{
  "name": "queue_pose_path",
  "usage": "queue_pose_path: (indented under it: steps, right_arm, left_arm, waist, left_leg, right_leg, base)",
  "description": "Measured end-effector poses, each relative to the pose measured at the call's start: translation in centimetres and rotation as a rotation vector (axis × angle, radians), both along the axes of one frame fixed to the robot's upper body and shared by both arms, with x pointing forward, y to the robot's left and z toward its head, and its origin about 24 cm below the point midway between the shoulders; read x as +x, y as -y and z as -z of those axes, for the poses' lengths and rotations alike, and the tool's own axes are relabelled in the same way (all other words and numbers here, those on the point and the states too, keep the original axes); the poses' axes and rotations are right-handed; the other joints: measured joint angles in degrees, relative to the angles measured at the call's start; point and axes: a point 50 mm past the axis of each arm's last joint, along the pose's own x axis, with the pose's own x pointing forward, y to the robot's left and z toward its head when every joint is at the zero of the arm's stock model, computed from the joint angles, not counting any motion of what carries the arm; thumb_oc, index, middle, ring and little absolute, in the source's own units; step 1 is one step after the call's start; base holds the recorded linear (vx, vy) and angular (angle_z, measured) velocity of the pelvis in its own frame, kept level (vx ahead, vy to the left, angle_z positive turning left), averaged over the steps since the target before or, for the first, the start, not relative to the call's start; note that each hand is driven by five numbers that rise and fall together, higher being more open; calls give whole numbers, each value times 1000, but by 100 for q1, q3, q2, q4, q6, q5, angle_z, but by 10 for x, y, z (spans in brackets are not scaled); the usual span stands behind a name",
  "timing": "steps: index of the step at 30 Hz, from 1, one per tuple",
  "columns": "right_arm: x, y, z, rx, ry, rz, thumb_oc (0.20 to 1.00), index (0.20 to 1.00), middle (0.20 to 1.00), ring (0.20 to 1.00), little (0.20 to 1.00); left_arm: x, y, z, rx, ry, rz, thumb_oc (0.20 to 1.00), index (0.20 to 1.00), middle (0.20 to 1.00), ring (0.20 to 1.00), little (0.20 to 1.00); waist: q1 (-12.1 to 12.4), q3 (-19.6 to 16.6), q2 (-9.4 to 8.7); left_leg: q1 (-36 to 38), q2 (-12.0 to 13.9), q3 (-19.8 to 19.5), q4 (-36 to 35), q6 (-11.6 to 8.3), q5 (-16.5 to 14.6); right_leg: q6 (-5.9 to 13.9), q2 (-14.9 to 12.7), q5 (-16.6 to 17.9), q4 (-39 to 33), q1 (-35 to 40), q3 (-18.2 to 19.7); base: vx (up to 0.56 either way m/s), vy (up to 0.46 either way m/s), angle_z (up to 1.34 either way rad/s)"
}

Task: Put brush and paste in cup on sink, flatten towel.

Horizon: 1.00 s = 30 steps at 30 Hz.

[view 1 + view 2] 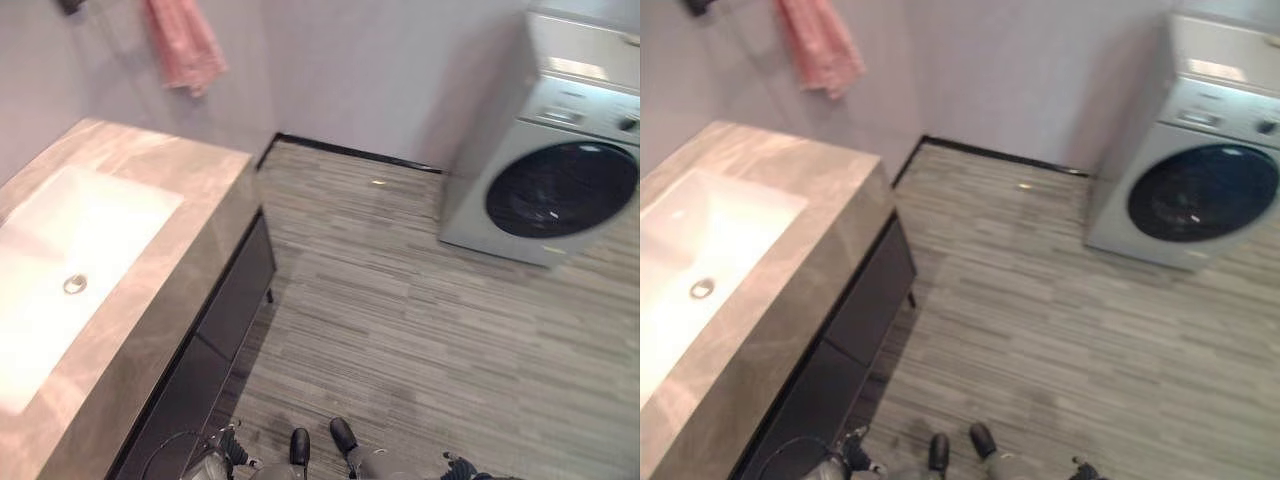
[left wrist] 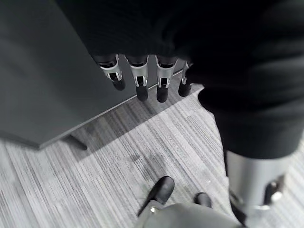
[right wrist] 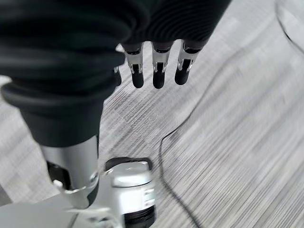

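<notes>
A pink towel [image 1: 186,45] hangs bunched on the wall above the far end of the marble vanity counter [image 1: 175,290]. A white sink basin [image 1: 70,275] with a metal drain is set into the counter. My left hand [image 2: 137,78] hangs low beside the dark cabinet front, its fingers relaxed and holding nothing. My right hand [image 3: 156,71] hangs over the striped floor, fingers relaxed and empty.
A dark cabinet [image 1: 215,340] runs under the counter. A silver washing machine [image 1: 560,170] with a round dark door stands at the far right against the wall. Grey striped floor [image 1: 420,330] stretches between the two.
</notes>
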Motion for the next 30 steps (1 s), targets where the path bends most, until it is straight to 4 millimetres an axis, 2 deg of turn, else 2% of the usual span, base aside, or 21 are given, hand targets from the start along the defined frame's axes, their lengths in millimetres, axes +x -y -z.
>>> queue_pose_path:
  steps: [2, 3, 4, 6, 7, 8, 9, 11, 13, 16, 18, 19, 22, 23, 25, 27, 28, 30]
  right_arm:
    - [9, 5, -4, -38, 32, -8, 1000, 1000, 1000, 1000, 1000]
    - [10, 15, -7, -55, 40, -15, 1000, 1000, 1000, 1000, 1000]
    - [6, 15, -6, -55, 36, -24, 1000, 1000, 1000, 1000, 1000]
    - [3, 10, -4, -40, 22, -41, 1000, 1000, 1000, 1000, 1000]
    - [-7, 10, -1, -30, -9, -32, 1000, 1000, 1000, 1000, 1000]
    - [-12, 11, 0, -29, -24, -29, 1000, 1000, 1000, 1000, 1000]
    - [-25, 15, 1, -23, -58, 8, 1000, 1000, 1000, 1000, 1000]
    - [-33, 21, 1, 14, -55, 108, 1000, 1000, 1000, 1000, 1000]
    - [-32, 25, 0, 41, -30, 178, 1000, 1000, 1000, 1000, 1000]
    - [-28, 24, -1, 67, -13, 225, 1000, 1000, 1000, 1000, 1000]
    - [-20, 19, 0, 78, -5, 212, 1000, 1000, 1000, 1000, 1000]
    - [-18, 19, -1, 75, -2, 204, 1000, 1000, 1000, 1000, 1000]
    - [-14, 23, -3, 53, -3, 157, 1000, 1000, 1000, 1000, 1000]
    - [-16, 25, -3, 45, -8, 159, 1000, 1000, 1000, 1000, 1000]
    - [-14, 26, -4, 42, -5, 158, 1000, 1000, 1000, 1000, 1000]
    - [-9, 28, -5, 37, 11, 156, 1000, 1000, 1000, 1000, 1000]
    - [0, 34, -10, 34, 49, 186, 1000, 1000, 1000, 1000, 1000]
    - [13, 37, -15, 61, 121, 262, 1000, 1000, 1000, 1000, 1000]
  left_arm:
    - [6, 2, -2, -13, 33, -8, 1000, 1000, 1000, 1000, 1000]
    - [7, 1, -3, -15, 41, -12, 1000, 1000, 1000, 1000, 1000]
    - [7, -2, -4, -16, 47, -26, 1000, 1000, 1000, 1000, 1000]
    - [-2, -15, -4, -3, 30, -68, 1000, 1000, 1000, 1000, 1000]
    - [-9, -25, -3, -1, 11, -135, 1000, 1000, 1000, 1000, 1000]
    - [-12, -27, -2, -2, 0, -146, 1000, 1000, 1000, 1000, 1000]
    - [-16, -27, -1, -18, -13, -173, 1000, 1000, 1000, 1000, 1000]
    - [-30, -26, 3, -35, -43, -212, 1000, 1000, 1000, 1000, 1000]
    - [-36, -23, 5, -44, -64, -216, 1000, 1000, 1000, 1000, 1000]
    - [-30, -23, 4, -61, -48, -243, 1000, 1000, 1000, 1000, 1000]
    - [-19, -24, 1, -63, -25, -235, 1000, 1000, 1000, 1000, 1000]
    - [-17, -22, 1, -71, -22, -230, 1000, 1000, 1000, 1000, 1000]
    - [-16, -16, 2, -92, -28, -213, 1000, 1000, 1000, 1000, 1000]
    - [-10, -14, 1, -99, -20, -196, 1000, 1000, 1000, 1000, 1000]
    - [-9, -13, 1, -98, -20, -191, 1000, 1000, 1000, 1000, 1000]
    - [-9, -14, 1, -94, -25, -192, 1000, 1000, 1000, 1000, 1000]
    - [-3, -9, -1, -115, 3, -191, 1000, 1000, 1000, 1000, 1000]
    - [25, -9, -16, -152, 132, -165, 1000, 1000, 1000, 1000, 1000]
  waist:
    - [201, 40, 71]
    - [220, 6, 104]
    - [263, -37, 44]
    - [324, -124, -85]
    - [289, -163, -138]
    - [287, -168, -129]
    - [232, -256, -80]
    - [228, -335, 11]
    - [205, -395, 95]
    - [215, -409, 95]
    - [251, -369, -270]
    - [252, -372, -376]
    - [252, -426, -405]
    - [242, -429, -403]
    - [251, -446, -402]
    - [243, -508, -302]
    - [236, -596, -87]
    - [238, -482, -177]
  left_leg:
    - [4, 109, 426, 30, 33, -39]
    - [9, 157, 496, 47, 25, -94]
    - [80, 212, 629, 15, -26, -149]
    - [119, 235, 729, 39, -118, -188]
    - [237, 301, 684, 41, -231, -153]
    - [300, 331, 654, 39, -253, -149]
    - [352, 404, 580, 57, -324, -166]
    - [389, 499, 588, 152, -424, -213]
    - [352, 594, 589, 250, -489, -229]
    - [177, 759, 562, 691, -659, -324]
    - [-174, 692, 453, 1399, -1155, -9]
    - [-296, 679, 337, 1594, -1201, 37]
    - [-321, 689, 266, 1741, -1017, -121]
    - [-308, 611, 306, 1412, -922, -182]
    - [-306, 568, 284, 1296, -913, -181]
    - [-195, 528, 266, 1281, -680, -309]
    - [-82, 582, 309, 1240, -463, -492]
    - [-90, 478, 353, 1336, -390, -589]
  right_leg:
    - [-61, -561, -178, 351, -248, -2041]
    - [32, -887, -297, 459, -74, -2807]
    - [88, -1010, -385, 490, 58, -2993]
    - [202, -981, -421, 414, 283, -2677]
    - [235, -881, -344, -17, 703, -2598]
    - [221, -824, -314, -145, 855, -2619]
    - [142, -726, -307, -241, 995, -2687]
    - [40, -646, -361, -258, 1048, -2667]
    - [-28, -537, -405, -162, 1037, -2650]
    - [-237, -389, -554, 41, 930, -2566]
    - [-350, -492, -612, 77, 940, -2384]
    - [-362, -519, -610, 60, 963, -2370]
    - [-434, -490, -567, 7, 1096, -2447]
    - [-462, -489, -582, -23, 1116, -2474]
    - [-478, -491, -575, 7, 1064, -2467]
    - [-448, -415, -588, 199, 953, -2364]
    - [-407, -302, -694, 443, 865, -2370]
    - [-292, -498, -1003, 1193, 577, -2354]
  base:
    - [-38, -18, -133]
    - [54, -53, -92]
    - [115, -68, -69]
    - [92, -52, -37]
    - [113, -114, 0]
    - [140, -140, 23]
    - [129, -138, 22]
    - [68, -107, 2]
    - [25, -83, -6]
    - [36, -130, 0]
    - [57, -37, -3]
    - [55, 14, -10]
    - [100, 38, -3]
    - [170, 88, 15]
    - [95, 81, -6]
    - [37, 110, -27]
    - [24, 115, -9]
    - [0, 95, 3]
